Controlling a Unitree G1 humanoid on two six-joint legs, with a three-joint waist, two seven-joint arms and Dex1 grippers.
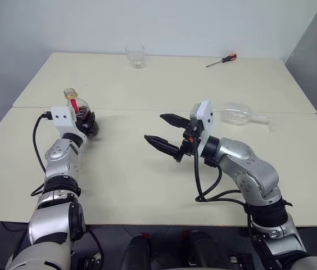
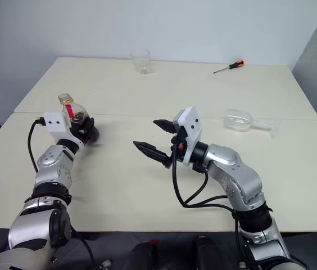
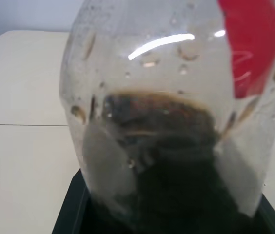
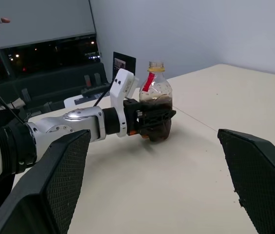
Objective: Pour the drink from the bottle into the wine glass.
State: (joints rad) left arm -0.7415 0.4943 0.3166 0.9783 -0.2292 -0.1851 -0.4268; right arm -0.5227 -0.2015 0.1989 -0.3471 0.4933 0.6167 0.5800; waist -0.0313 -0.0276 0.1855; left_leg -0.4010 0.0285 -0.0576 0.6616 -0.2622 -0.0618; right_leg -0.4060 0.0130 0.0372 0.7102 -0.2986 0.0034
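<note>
A pale table (image 1: 147, 185) is seen from above, with two robot arms reaching over it. On the left side, the bottle (image 1: 77, 107) is held upright in the left gripper (image 1: 86, 124), whose black fingers are closed around its lower body; its base is at or just above the tabletop, and contact cannot be told. A yellow rim is seen at the bottle's top and a red strip runs down its neck. The drink (image 4: 157, 105), dark brown, fills only the lower part of the bottle, and droplets are seen on the clear wall above it. Near the middle of the table, the right gripper (image 1: 167, 134) is held above the surface with its two fingers spread wide and nothing between them, pointed toward the left. The wine glass (image 1: 243, 115) is lying on its side on the table, just behind the right arm, its stem pointing to the right. At the far edge, a tumbler (image 1: 135, 56) stands upright, and a screwdriver (image 1: 221, 60) with a red handle lies well to its right.
</note>
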